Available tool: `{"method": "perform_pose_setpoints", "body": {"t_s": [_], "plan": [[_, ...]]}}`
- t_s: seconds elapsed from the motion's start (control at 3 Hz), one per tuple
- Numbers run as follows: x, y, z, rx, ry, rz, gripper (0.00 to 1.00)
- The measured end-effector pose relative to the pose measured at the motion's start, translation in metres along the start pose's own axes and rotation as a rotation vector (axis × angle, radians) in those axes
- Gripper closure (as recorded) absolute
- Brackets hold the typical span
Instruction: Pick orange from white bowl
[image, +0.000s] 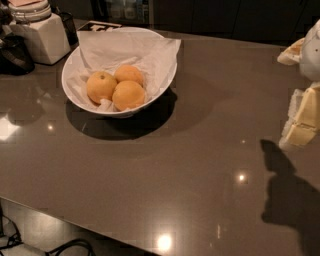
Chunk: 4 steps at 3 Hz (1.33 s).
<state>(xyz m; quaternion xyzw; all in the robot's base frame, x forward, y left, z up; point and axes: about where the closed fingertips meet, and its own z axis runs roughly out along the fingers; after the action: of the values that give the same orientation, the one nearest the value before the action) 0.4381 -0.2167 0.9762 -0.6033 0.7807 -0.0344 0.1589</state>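
Here the orange (128, 95) lies in the white bowl (70, 88), touching two other oranges, left of the counter's (200, 165) centre. The gripper (301, 120) hangs well apart at the right edge. It is open.

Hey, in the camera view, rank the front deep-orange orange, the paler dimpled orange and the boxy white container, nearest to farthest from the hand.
The hand is at the right edge.
1. Front orange, right side of the white bowl.
2. Paler orange, bowl's left side.
3. White container, back left corner.
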Motion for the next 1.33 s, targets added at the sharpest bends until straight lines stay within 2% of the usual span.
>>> {"method": "perform_pose_setpoints", "body": {"t_s": [0.33,0.67,1.0,1.33], "plan": [[0.0,0.0,0.0,0.001,0.0,0.0,0.0],[-0.011,-0.003,0.01,-0.019,0.033,0.045,0.0],[-0.032,-0.013,0.03,-0.073,0.108,0.123,0.0],[-0.061,-0.023,0.046,-0.1,0.151,0.142,0.0]]}}
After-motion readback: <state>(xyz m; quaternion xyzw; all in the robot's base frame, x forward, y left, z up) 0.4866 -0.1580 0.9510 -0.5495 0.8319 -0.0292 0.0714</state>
